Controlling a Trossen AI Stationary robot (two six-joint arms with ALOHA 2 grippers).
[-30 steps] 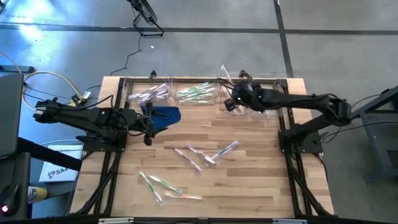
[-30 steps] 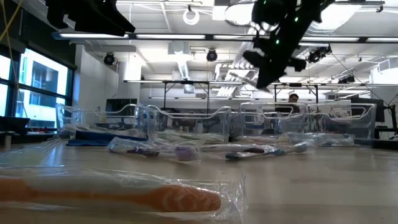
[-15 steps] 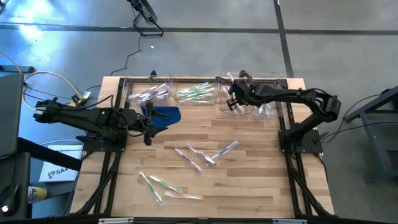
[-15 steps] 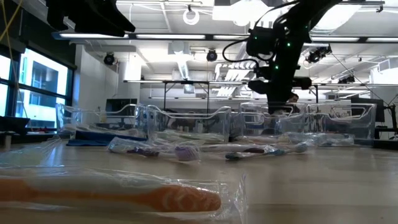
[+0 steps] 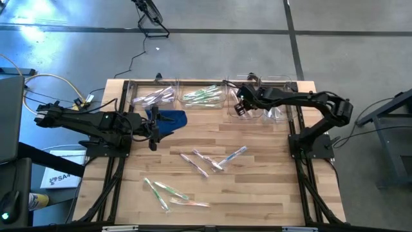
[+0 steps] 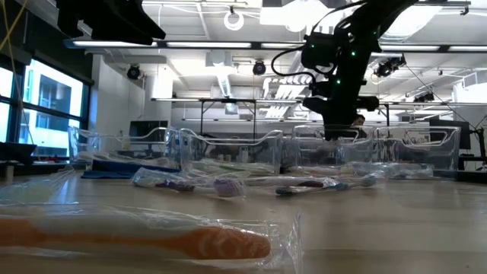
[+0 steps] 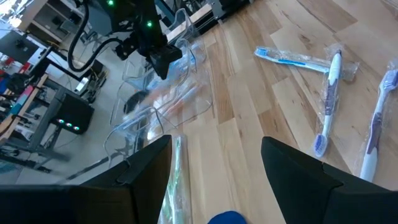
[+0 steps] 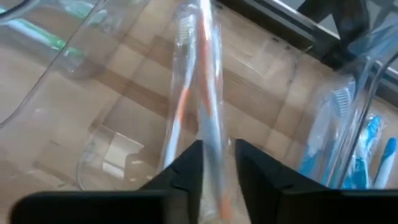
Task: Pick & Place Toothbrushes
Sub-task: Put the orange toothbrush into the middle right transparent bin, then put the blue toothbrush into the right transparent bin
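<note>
We see the wooden table (image 5: pixel 257 187) with a row of clear bins (image 5: pixel 199 96) along its far edge. The left arm waits at the left side, its gripper (image 5: pixel 155 124) spread wide over a blue cloth (image 5: pixel 170 118). The right gripper (image 5: pixel 241 99) hangs over the third bin from the left (image 5: pixel 248 111), its fingers (image 8: pixel 186 165) a narrow gap apart with an orange-handled toothbrush (image 8: pixel 202 93) in clear, glinting wrap between them; we cannot tell whether they still pinch it. Loose toothbrushes (image 5: pixel 212 158) lie mid-table: thin sticks with pink, blue and whitish handles. Green ones (image 5: pixel 166 192) lie nearer the front. More fill the bins, green (image 5: pixel 203 95) and pale (image 5: pixel 153 98).
</note>
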